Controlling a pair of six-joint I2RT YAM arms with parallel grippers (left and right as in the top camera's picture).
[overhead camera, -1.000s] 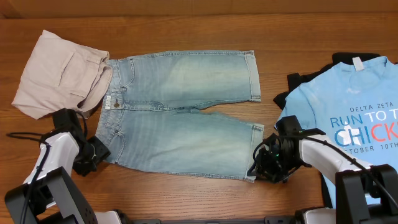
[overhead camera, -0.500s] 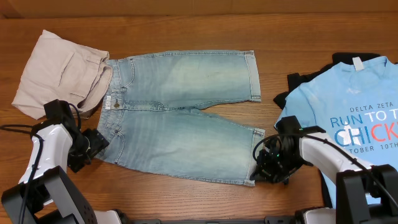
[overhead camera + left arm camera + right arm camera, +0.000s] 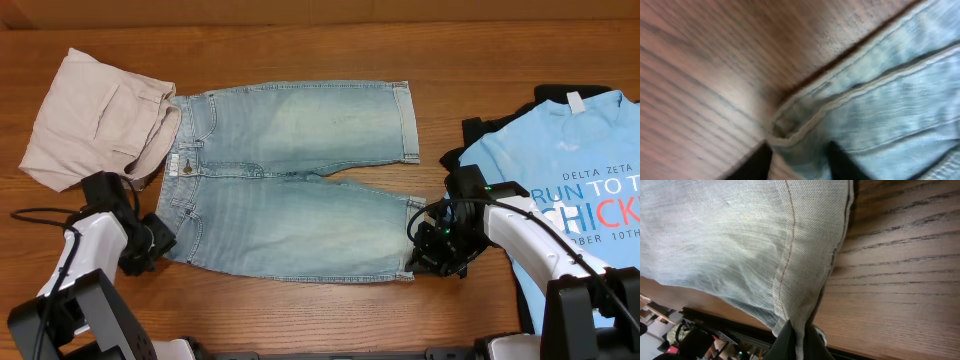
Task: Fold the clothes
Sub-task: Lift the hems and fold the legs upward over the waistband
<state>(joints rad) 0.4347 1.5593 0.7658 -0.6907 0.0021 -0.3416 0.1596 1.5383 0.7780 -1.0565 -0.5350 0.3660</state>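
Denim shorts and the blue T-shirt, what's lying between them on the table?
Overhead view: a bare strip of table, then the black garment edging the T-shirt. Lower down, the right gripper grips the denim shorts hem.

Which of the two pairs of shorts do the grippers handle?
The light-blue denim shorts, spread flat in the middle: the left gripper is closing on the waistband corner, the right gripper pinches a leg hem. The beige shorts lie bunched, untouched.

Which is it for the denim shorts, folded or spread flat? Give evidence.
Spread flat, not folded: the denim shorts lie open on the table, both legs side by side, whole outline visible.
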